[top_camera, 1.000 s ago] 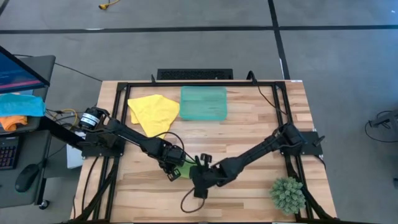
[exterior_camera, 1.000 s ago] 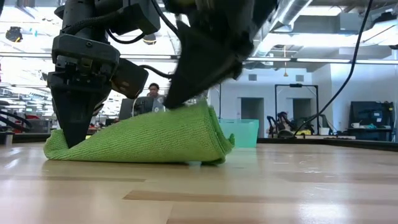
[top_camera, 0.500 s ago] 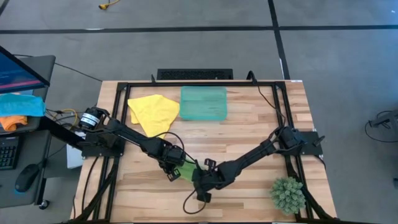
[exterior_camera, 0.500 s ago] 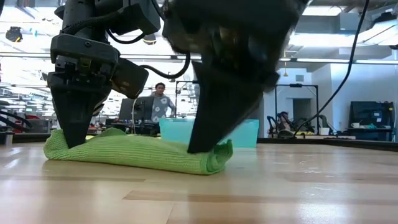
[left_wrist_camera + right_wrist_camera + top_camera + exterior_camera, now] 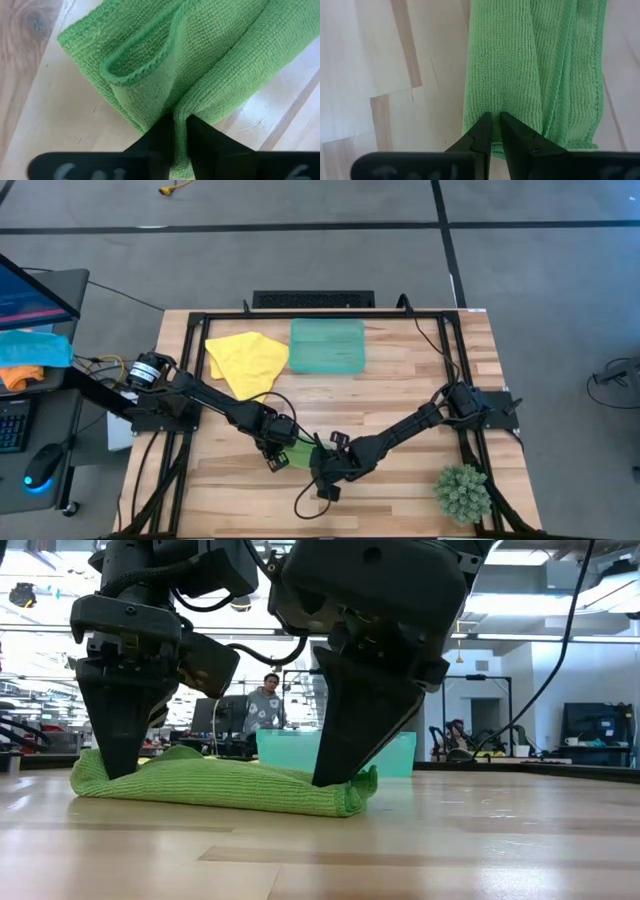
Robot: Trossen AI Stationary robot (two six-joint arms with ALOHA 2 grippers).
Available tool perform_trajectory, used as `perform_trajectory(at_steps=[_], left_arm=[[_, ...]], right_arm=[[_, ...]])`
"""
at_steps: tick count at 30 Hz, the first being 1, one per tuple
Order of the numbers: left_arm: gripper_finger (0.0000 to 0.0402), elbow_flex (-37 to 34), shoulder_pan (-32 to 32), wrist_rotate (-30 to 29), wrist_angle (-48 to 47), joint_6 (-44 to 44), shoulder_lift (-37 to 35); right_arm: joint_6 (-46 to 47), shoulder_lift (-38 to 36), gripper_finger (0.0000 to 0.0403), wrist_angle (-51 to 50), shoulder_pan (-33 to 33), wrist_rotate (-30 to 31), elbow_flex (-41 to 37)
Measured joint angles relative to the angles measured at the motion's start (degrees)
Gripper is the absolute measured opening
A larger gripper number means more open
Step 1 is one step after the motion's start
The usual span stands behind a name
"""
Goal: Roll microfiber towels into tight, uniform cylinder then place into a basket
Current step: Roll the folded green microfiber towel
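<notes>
The lime green towel [image 5: 220, 785] lies on the table as a long, flat, folded strip [image 5: 300, 452] near the front middle. My left gripper [image 5: 118, 768] stands at its left end and my right gripper [image 5: 335, 778] at its right end, both pointing steeply down and shut on the cloth. The yellow towel [image 5: 247, 360] lies crumpled at the far left of the table. Next to it on the right stands the teal basket [image 5: 327, 345], which nothing touches. My left gripper pinches a raised fold [image 5: 180, 111] at the strip's left end between its two fingers, coming from above. Several layers show there, and a hemmed edge [image 5: 135, 75] curls open beside the fold. That end rests on the table. My right gripper pinches the cloth near the strip's right end [image 5: 496, 107] between its two fingers, coming from above and slanting. The fingers sit on the strip's long folded edge. This end [image 5: 355, 790] lies low on the table, with the cloth slack between the two grippers.
A small green artificial plant [image 5: 462, 492] stands at the table's near right corner. A black frame [image 5: 330, 315] runs round the table's far and side edges. Bare wood lies to the right of the green strip and in front of it.
My right gripper has gone down and tipped more upright, still shut on the cloth. The strip's right end, which stood raised in a hump, now lies flat on the table. Its left end has stayed where it was.
</notes>
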Motion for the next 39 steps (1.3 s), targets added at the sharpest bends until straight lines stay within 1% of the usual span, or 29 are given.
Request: perform_trajectory(at_steps=[5,9,13,17,24,28,31,33,35,37,39], left_arm=[[0.0094,0.00,-0.04,0.12,0.31,0.57,0.04],[0.0122,0.00,-0.07,0.51,0.48,3.60,0.04],[0.0131,0.00,0.00,2.29,0.43,7.78,-0.05],[0.0127,-0.25,-0.17,1.53,0.30,9.96,-1.80],[0.0119,-0.66,-1.26,-6.25,-4.22,10.79,-7.65],[0.0118,-0.63,-4.23,-13.01,-9.21,10.84,-10.64],[0.0118,-0.61,-7.81,-18.77,-10.51,12.07,-12.38],[0.0118,-0.59,-10.93,-22.33,-9.56,14.11,-12.75],[0.0118,-0.60,-14.34,-25.86,-6.69,16.97,-12.69],[0.0118,-1.27,-17.06,-28.77,-0.30,20.48,-11.96],[0.0118,-2.65,-19.09,-29.83,6.12,24.46,-11.02]], right_arm=[[-0.46,0.00,0.0065,-0.38,-0.02,-0.17,-0.07],[-2.72,0.01,0.0065,-0.43,-0.11,-0.25,-0.11],[-3.16,0.02,0.0065,-0.69,-0.64,-0.75,-0.13],[-3.59,0.02,0.0065,-0.71,-0.64,-0.74,-0.15],[-3.58,0.04,0.0065,-0.76,-0.72,-0.44,-0.17],[-3.57,0.07,0.0065,-0.76,-0.72,-0.44,-0.20],[-3.55,0.09,0.0065,-0.76,-0.72,-0.44,-0.22],[-3.55,0.09,0.0065,-0.75,-0.74,-0.44,-0.22],[-3.55,0.09,0.0065,-0.73,-0.74,-0.44,-0.22],[-3.55,0.11,0.0065,-0.73,-0.76,-0.46,-0.22],[-3.53,0.11,0.0065,-0.63,-0.79,-0.46,-0.22]])
